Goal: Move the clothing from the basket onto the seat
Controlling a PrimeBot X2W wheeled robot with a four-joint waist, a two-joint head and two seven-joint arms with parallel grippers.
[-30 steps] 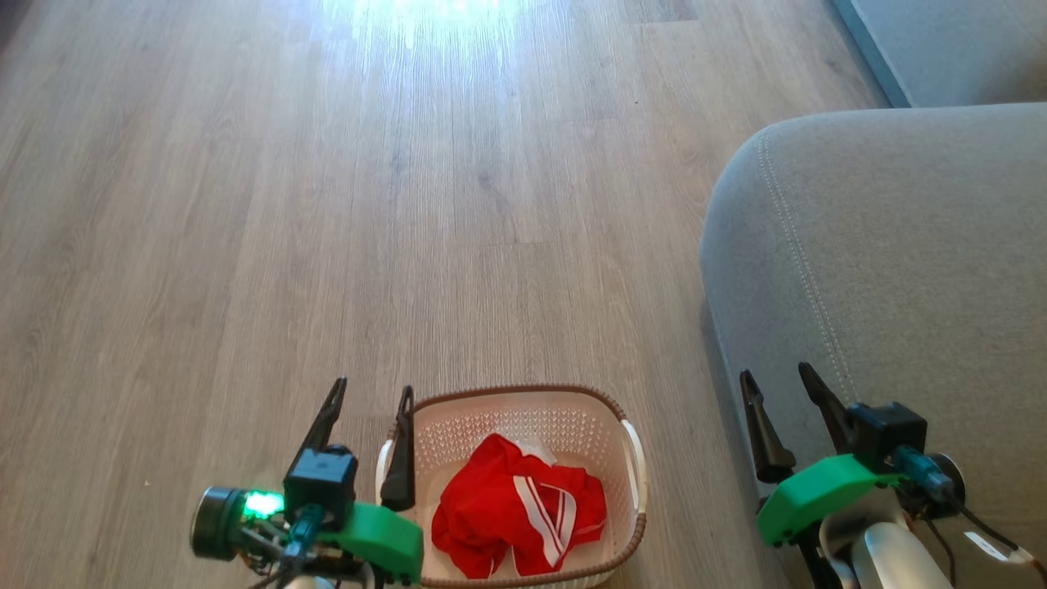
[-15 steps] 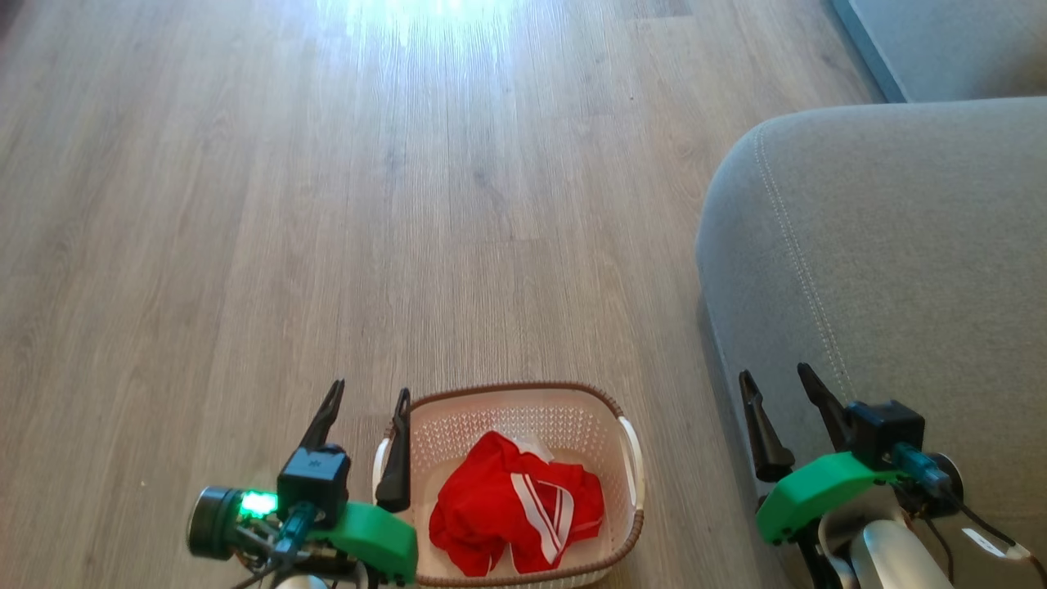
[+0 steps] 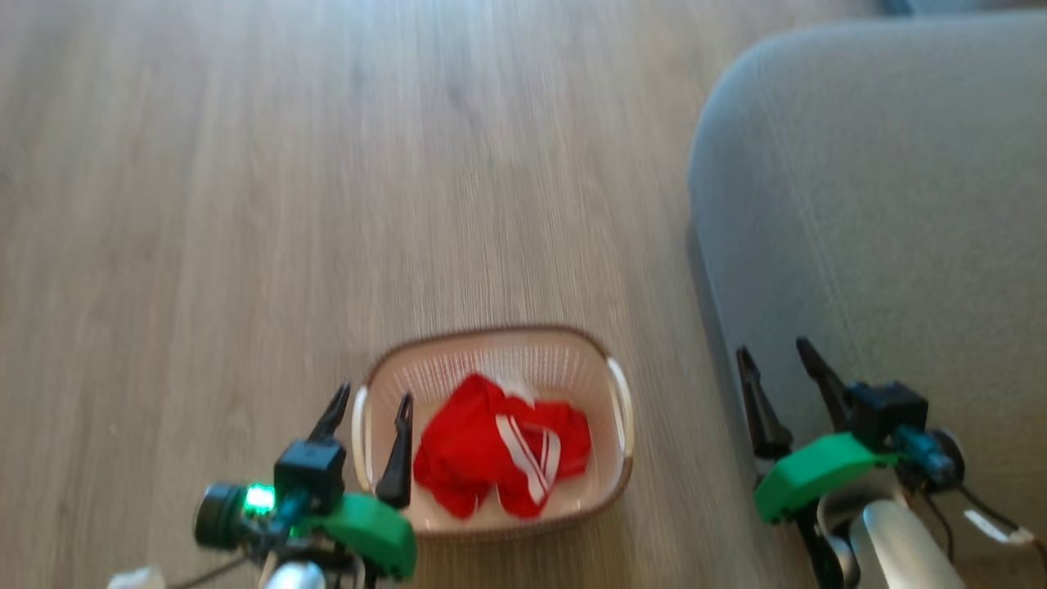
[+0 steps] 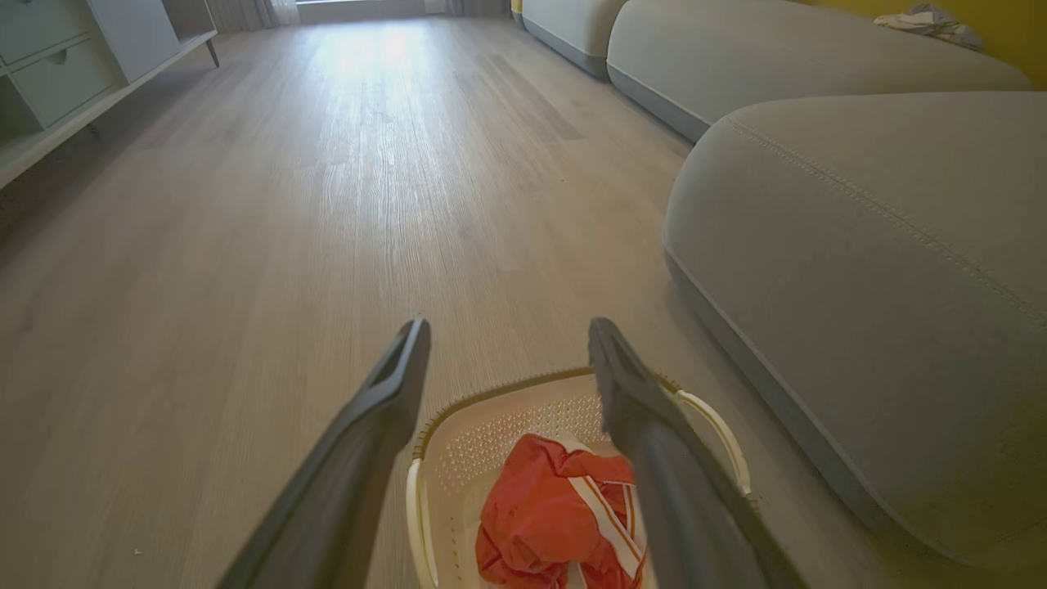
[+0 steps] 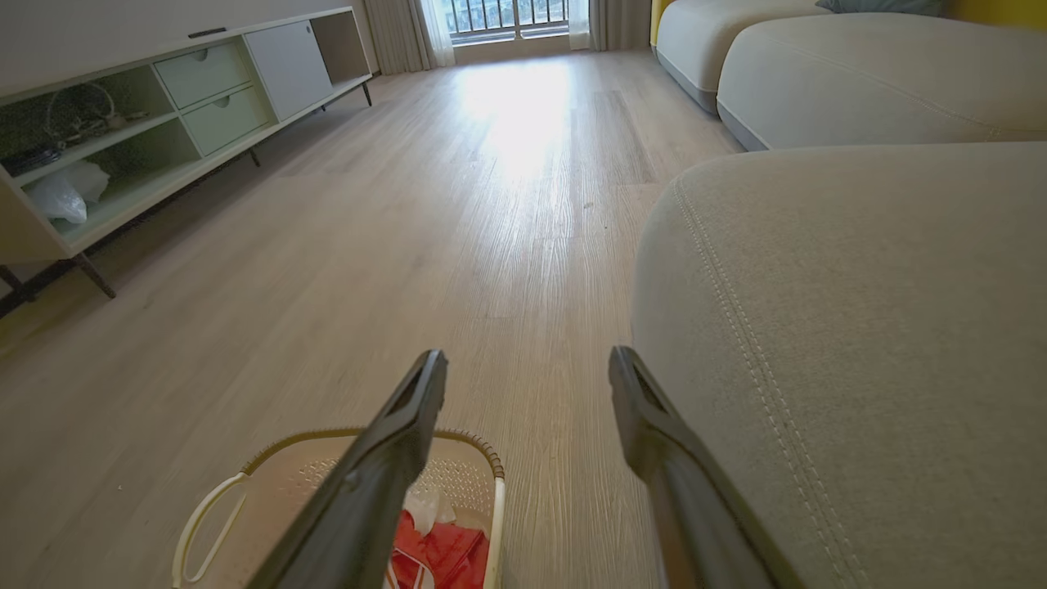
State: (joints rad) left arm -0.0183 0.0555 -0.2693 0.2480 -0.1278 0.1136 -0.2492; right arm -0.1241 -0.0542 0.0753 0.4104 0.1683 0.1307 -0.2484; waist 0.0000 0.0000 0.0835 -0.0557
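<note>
While our head camera tipped down and blurred the whole picture, we kept our left gripper [image 3: 372, 398] and right gripper [image 3: 773, 350] spread wide and empty, as before. Our left gripper's inner finger crossed the left wall of the basket [image 3: 491, 334], with the red clothing [image 3: 474, 450] heaped inside just right of it. Our right gripper showed over the edge of the grey seat [image 3: 883, 204], well right of the basket on the wooden floor [image 3: 245, 204].

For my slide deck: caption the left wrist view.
Open left gripper frames the basket holding red clothing, grey seat at the view's right.
</note>
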